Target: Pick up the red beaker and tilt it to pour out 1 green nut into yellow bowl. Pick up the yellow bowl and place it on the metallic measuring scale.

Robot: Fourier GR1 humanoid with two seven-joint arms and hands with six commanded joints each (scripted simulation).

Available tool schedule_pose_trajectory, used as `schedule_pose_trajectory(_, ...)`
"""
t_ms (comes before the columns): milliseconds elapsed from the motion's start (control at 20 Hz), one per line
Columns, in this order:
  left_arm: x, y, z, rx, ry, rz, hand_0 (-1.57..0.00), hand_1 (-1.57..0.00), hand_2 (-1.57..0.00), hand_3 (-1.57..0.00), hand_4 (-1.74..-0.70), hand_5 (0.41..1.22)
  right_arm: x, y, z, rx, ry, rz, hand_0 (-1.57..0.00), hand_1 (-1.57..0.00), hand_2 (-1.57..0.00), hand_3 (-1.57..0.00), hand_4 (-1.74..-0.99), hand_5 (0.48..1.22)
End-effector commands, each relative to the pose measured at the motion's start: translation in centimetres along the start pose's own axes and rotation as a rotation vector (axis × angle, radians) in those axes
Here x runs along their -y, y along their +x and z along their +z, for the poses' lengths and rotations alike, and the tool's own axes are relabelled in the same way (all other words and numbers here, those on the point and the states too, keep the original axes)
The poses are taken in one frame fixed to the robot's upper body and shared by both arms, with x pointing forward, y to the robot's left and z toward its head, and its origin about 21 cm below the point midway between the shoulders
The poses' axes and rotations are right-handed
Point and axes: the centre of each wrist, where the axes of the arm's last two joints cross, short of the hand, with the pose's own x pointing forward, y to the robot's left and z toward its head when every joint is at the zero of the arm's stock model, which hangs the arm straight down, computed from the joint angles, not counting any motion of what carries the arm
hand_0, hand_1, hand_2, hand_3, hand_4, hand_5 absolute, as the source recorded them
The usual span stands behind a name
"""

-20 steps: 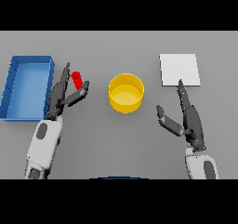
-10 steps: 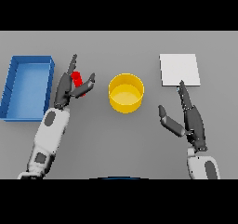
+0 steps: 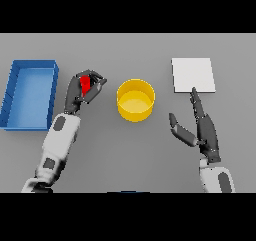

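The plain grey desk carries a round yellow bowl at centre. Left of the bowl, the left hand grips the small red beaker, beside a rectangular blue tray. Right of the bowl, the right hand is spread, below the flat white square scale.

The bowl sits at table centre, the beaker at its 9 o'clock with the tray beyond, the measuring scale toward 2 o'clock.

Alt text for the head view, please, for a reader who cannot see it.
The left robot hand curls round a red beaker, left of a yellow bowl on the grey table. The right robot hand rests open below a white square scale; a blue tray sits far left.
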Motion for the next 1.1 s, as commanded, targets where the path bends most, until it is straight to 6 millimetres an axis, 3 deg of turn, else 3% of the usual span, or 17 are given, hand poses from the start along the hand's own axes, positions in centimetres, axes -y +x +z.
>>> schedule_pose_trajectory(0, 0.2, 0.1, -0.1, -0.01, 0.009, 0.005, -1.31, -1.32, -1.32, -1.2, -1.61, 1.119, -0.1, 0.0, -0.1, 0.01, -0.001, -0.005, 0.0, 0.0, 0.0, 0.0, -1.232, 0.685)
schedule_pose_trajectory(150, -0.1, 0.6, -0.5, -0.002, 0.039, 0.012, -1.44, -1.44, -1.44, -1.38, -1.67, 1.128, 0.0, 0.0, -0.5, 0.016, -0.01, 0.021, 0.0, 0.0, 0.0, 0.0, -1.196, 0.673)
schedule_pose_trajectory(400, -1.2, 3.2, -1.8, 0.053, 0.023, -0.054, -1.53, -1.53, -1.53, -1.51, -1.72, 1.126, 0.3, 0.0, -0.4, 0.026, -0.019, 0.059, 0.0, 0.0, 0.0, 0.0, -1.127, 0.659)
schedule_pose_trajectory(700, -2.5, 7.8, -3.4, 0.151, -0.17, -0.442, -1.56, -1.56, -1.56, -1.55, -1.74, 1.136, 0.1, 0.2, -0.1, 0.043, -0.012, 0.077, 0.0, 0.0, 0.0, 0.0, -1.092, 0.661)
schedule_pose_trajectory(1050, -1.2, 9.7, -3.3, 0.166, -0.303, -0.672, -1.56, -1.56, -1.56, -1.56, -1.74, 1.149, -0.2, 0.3, 0.0, 0.037, 0.004, 0.07, 0.0, 0.0, 0.0, 0.0, -1.096, 0.67)
